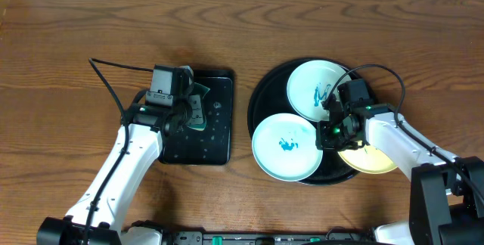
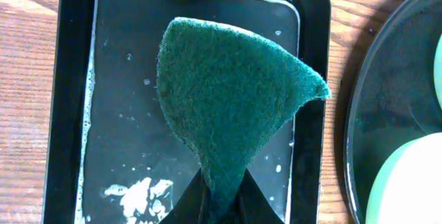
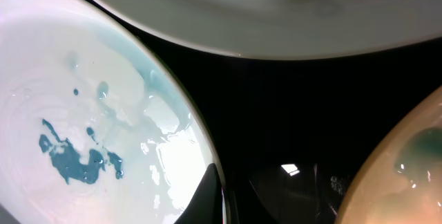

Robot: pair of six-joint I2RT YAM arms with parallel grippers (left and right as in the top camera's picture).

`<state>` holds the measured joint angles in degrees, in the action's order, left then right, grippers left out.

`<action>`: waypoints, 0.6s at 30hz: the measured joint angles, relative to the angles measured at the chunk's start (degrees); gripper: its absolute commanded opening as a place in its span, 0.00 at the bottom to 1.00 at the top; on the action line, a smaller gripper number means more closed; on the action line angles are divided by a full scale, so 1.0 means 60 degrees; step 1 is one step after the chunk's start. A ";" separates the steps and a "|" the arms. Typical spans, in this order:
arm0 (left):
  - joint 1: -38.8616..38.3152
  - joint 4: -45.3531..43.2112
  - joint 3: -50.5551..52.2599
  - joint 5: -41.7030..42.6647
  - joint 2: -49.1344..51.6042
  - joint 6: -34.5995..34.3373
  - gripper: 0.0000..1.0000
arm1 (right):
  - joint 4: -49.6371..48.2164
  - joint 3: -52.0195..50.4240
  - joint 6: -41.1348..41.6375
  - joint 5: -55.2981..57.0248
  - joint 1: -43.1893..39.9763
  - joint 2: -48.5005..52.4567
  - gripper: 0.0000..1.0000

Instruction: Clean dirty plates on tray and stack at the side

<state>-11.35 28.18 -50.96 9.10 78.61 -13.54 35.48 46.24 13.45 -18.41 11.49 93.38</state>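
Three plates lie on the round black tray (image 1: 261,94). A white one with a teal stain (image 1: 318,86) is at the back, a second stained white one (image 1: 286,148) at the front left, and a pale yellow one (image 1: 370,160) at the front right. My right gripper (image 1: 327,131) sits between them, shut on the right rim of the front-left plate (image 3: 90,113), with one finger (image 3: 207,196) over the rim. My left gripper (image 2: 221,200) is shut on a green sponge (image 2: 228,92), held over the wet rectangular tray (image 2: 117,79).
The rectangular black tray (image 1: 215,135) holds water and foam and lies left of the round tray, with a narrow strip of wooden table between them. The left arm's cable (image 1: 106,79) loops over the table to the left.
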 measured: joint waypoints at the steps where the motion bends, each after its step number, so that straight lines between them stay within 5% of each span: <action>1: 0.0000 0.0000 0.0000 0.0000 -0.0004 0.0000 0.08 | 0.0000 0.0000 0.0000 0.0000 0.0000 0.0000 0.01; 18: 0.0000 0.0011 0.0000 0.0080 0.0000 -0.0470 0.08 | -0.0004 0.0000 0.0000 0.0000 0.0000 0.0000 0.01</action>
<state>-11.35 28.25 -50.96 9.58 78.61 -16.36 35.46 46.24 13.45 -18.41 11.49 93.38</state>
